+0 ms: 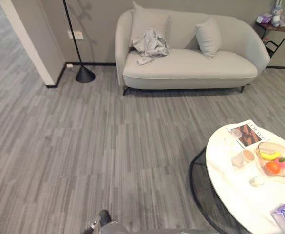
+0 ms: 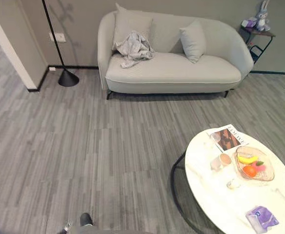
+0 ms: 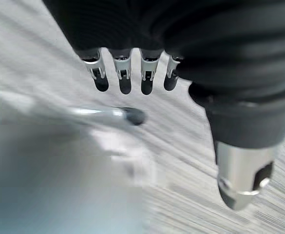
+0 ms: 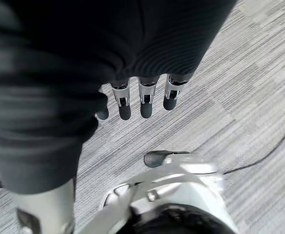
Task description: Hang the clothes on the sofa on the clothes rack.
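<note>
Left eye view, clothes: the clothes (image 1: 151, 45) lie in a crumpled heap on the sofa (image 1: 191, 68), at its left end, against a back cushion (image 1: 147, 22). No hand has them.
Left eye view, other things: a floor lamp (image 1: 84, 73) stands just left of the sofa. A round white desk (image 1: 239, 190) sits well in front of the sofa, to the right, with a fruit bowl (image 1: 277, 160) and a magazine (image 1: 248, 132) on it.
Right eye view, way ahead: bare floor lies between the robot and the sofa. No clothes rack is seen.
Left wrist view, left hand: the left hand (image 3: 132, 80) hangs over the floor, fingers straight and loose, holding nothing.
Right wrist view, right hand: the right hand (image 4: 142, 100) hangs over the floor too, fingers straight, holding nothing.
What could go wrong, walking: I think the robot could bump the desk or the lamp if it walks crooked to the sofa.
What could go wrong, grabbing: the heap is soft and floppy, so a hand may pinch only a bit and the rest may slip off, or it may grab the cushion too.
</note>
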Available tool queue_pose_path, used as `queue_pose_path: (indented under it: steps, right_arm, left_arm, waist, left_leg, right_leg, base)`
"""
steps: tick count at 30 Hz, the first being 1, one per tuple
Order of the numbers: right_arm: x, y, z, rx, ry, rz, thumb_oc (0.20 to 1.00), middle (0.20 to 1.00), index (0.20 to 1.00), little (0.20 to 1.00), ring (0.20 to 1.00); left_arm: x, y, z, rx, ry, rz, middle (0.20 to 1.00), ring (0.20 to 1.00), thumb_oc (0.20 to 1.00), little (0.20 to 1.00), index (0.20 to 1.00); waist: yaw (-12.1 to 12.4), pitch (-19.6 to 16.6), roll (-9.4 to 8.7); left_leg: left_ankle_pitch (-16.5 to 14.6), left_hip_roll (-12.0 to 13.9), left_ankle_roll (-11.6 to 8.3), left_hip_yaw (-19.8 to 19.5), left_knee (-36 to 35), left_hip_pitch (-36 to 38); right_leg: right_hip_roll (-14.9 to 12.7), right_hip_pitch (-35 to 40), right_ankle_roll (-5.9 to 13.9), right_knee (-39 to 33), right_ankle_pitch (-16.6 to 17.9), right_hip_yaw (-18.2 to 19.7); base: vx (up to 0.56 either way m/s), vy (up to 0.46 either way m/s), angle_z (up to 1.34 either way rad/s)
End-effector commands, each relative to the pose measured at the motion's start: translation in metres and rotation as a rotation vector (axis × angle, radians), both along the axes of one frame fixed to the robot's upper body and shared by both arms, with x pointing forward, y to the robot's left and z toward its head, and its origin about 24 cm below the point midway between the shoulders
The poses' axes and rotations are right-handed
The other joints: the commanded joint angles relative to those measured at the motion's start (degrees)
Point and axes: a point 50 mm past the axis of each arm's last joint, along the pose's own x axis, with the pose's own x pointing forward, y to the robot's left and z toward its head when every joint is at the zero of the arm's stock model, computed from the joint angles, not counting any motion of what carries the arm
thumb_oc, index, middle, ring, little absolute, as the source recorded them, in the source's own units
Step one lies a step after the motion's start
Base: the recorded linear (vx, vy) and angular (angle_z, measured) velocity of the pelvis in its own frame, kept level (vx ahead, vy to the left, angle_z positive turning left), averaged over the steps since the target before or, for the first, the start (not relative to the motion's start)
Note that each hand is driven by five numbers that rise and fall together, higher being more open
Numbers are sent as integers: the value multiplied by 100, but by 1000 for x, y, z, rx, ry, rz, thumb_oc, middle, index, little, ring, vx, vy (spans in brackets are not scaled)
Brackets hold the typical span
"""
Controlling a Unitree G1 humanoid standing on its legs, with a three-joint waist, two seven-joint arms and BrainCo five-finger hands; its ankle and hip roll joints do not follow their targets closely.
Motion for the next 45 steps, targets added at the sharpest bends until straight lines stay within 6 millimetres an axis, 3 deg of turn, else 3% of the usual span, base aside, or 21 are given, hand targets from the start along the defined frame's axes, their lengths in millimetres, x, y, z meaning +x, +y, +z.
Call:
queue_pose_path:
  steps: [1,4,6,7,10,11,15,19,22,23,25,26,29,30,31,32,33,37,38,41,45]
  right_arm:
    - [24,-16,3,-34,-47,123,1000,1000,1000,1000,1000]
    - [65,-19,8,-80,-166,273,1000,1000,1000,1000,1000]
    - [84,-23,13,-95,-234,289,1000,1000,1000,1000,1000]
    - [98,-25,17,-120,-279,306,1000,1000,1000,1000,1000]
    - [101,-31,19,-155,-280,328,1000,1000,1000,1000,1000]
    - [101,-35,20,-157,-293,295,1000,1000,1000,1000,1000]
    - [92,-41,19,-137,-279,184,1000,1000,1000,1000,1000]
    - [77,-41,16,-113,-250,127,1000,1000,1000,1000,1000]
    - [72,-47,17,-129,-236,115,1000,1000,1000,1000,1000]
    - [71,-54,18,-164,-219,192,1000,1000,1000,1000,1000]
    - [70,-54,18,-169,-213,223,1000,1000,1000,1000,1000]
    - [65,-54,17,-180,-184,271,1000,1000,1000,1000,1000]
    - [53,-53,15,-187,-118,342,1000,1000,1000,1000,1000]
    - [44,-54,14,-183,-81,330,1000,1000,1000,1000,1000]
    - [44,-54,14,-183,-81,330,1000,1000,1000,1000,1000]
    - [46,-50,13,-178,-95,328,1000,1000,1000,1000,1000]
    - [49,-50,13,-187,-102,332,1000,1000,1000,1000,1000]
    - [49,-37,10,-156,-100,374,1000,1000,1000,1000,1000]
    - [44,-29,8,-115,-92,395,1000,1000,1000,1000,1000]
    - [36,-24,6,-92,-66,362,1000,1000,1000,1000,1000]
    - [41,-30,8,-132,-85,316,1000,1000,1000,1000,1000]
  left_arm:
    - [10,-33,-6,-62,-17,-126,1000,1000,1000,1000,1000]
    - [39,-31,1,3,-69,-267,1000,1000,1000,1000,1000]
    - [52,-30,5,24,-110,-280,1000,1000,1000,1000,1000]
    - [60,-34,7,27,-141,-282,1000,1000,1000,1000,1000]
    - [64,-43,7,17,-148,-309,1000,1000,1000,1000,1000]
    - [65,-54,5,-6,-153,-330,1000,1000,1000,1000,1000]
    - [67,-68,3,-36,-158,-350,1000,1000,1000,1000,1000]
    - [54,-73,-2,-65,-118,-371,1000,1000,1000,1000,1000]
    - [51,-73,-3,-69,-111,-355,1000,1000,1000,1000,1000]
    - [56,-73,-1,-60,-137,-333,1000,1000,1000,1000,1000]
    - [57,-70,0,-62,-149,-303,1000,1000,1000,1000,1000]
    - [62,-65,3,-56,-176,-257,1000,1000,1000,1000,1000]
    - [63,-62,4,-47,-186,-242,1000,1000,1000,1000,1000]
    - [52,-57,1,-56,-167,-197,1000,1000,1000,1000,1000]
    - [51,-57,1,-56,-166,-197,1000,1000,1000,1000,1000]
    - [31,-44,-3,-34,-101,-115,1000,1000,1000,1000,1000]
    - [15,-38,-6,-22,-46,-76,1000,1000,1000,1000,1000]
    - [-20,-31,-10,-15,62,12,1000,1000,1000,1000,1000]
    - [-45,-28,-12,-27,133,50,1000,1000,1000,1000,1000]
    - [-42,-23,-11,-20,122,104,1000,1000,1000,1000,1000]
    - [2,-22,-5,2,-20,1,1000,1000,1000,1000,1000]
  waist:
    - [65,-330,460]
    - [-116,-129,519]
    - [-288,34,667]
    - [-350,115,763]
    - [-432,156,911]
    - [-566,149,949]
    - [-708,148,924]
    - [-781,-41,651]
    - [-796,-101,622]
    - [-643,-151,521]
    - [-592,-189,491]
    - [-394,-153,379]
    - [-174,-65,249]
    - [4,-53,151]
    - [-8,-71,127]
    - [15,-173,300]
    - [93,-183,374]
    - [255,-203,347]
    - [357,-301,393]
    - [490,-308,259]
    - [232,-352,219]
  left_leg:
    - [25,-380,324,288,-4,-174]
    - [-514,-1092,812,453,-26,241]
    - [-632,-1327,893,490,-211,612]
    - [-696,-1419,853,540,-459,868]
    - [-691,-1457,771,520,-759,1118]
    - [-760,-1577,677,454,-935,1248]
    - [-1063,-1521,541,300,-840,1563]
    - [-1451,-1613,481,200,-532,1875]
    - [-1515,-1377,344,114,-131,1930]
    - [-982,-754,42,-10,1055,1537]
    - [-679,-419,-120,-57,1551,1384]
    - [82,191,-394,-88,2576,1139]
    - [443,685,-514,58,3127,909]
    - [-189,232,-290,33,2473,-61]
    - [-175,178,-266,53,2407,-46]
    - [101,-205,-142,180,49,-50]
    - [557,-266,-163,54,-947,-169]
    - [669,211,-239,-27,-1108,-559]
    - [679,182,-156,282,-1054,-346]
    - [584,-162,58,451,-710,-288]
    - [-266,-1267,807,675,-698,431]
  right_leg:
    - [-779,-250,60,2020,602,39]
    - [-1429,-1176,181,3277,1329,323]
    - [-1073,-1881,33,3434,793,536]
    - [-889,-2031,-1,2722,502,211]
    - [-822,-2082,-15,1799,552,-253]
    - [-824,-2328,218,676,1034,-76]
    - [-1340,-2594,547,-525,1710,401]
    - [-1244,-2425,533,-215,1717,519]
    - [-1011,-2287,443,6,1585,441]
    - [-578,-1874,152,16,1273,93]
    - [-329,-1660,-20,-69,1087,-27]
    - [62,-1244,-350,-225,707,-131]
    - [450,-710,-630,-528,393,-311]
    - [603,-387,-569,-899,374,-227]
    - [566,-401,-553,-897,382,-234]
    - [611,-374,-337,-901,353,-155]
    - [716,-277,-321,-901,237,-113]
    - [836,90,-309,-894,-34,11]
    - [953,326,-315,-750,-267,37]
    - [614,357,-243,250,-419,-75]
    - [-722,-637,464,2937,1350,-7]
  base:
    - [437,373,-124]
    - [353,353,5]
    - [320,129,6]
    - [240,-24,-42]
    - [243,-95,-51]
    - [396,-215,23]
    - [340,-210,64]
    - [468,-327,-7]
    - [331,-389,30]
    - [450,-710,47]
    - [414,-667,48]
    - [231,-413,53]
    - [396,-513,45]
    - [420,-328,90]
    - [554,-70,124]
    - [522,103,63]
    - [520,93,0]
    - [612,-89,-78]
    - [750,-34,-61]
    - [599,79,-6]
    - [651,269,31]
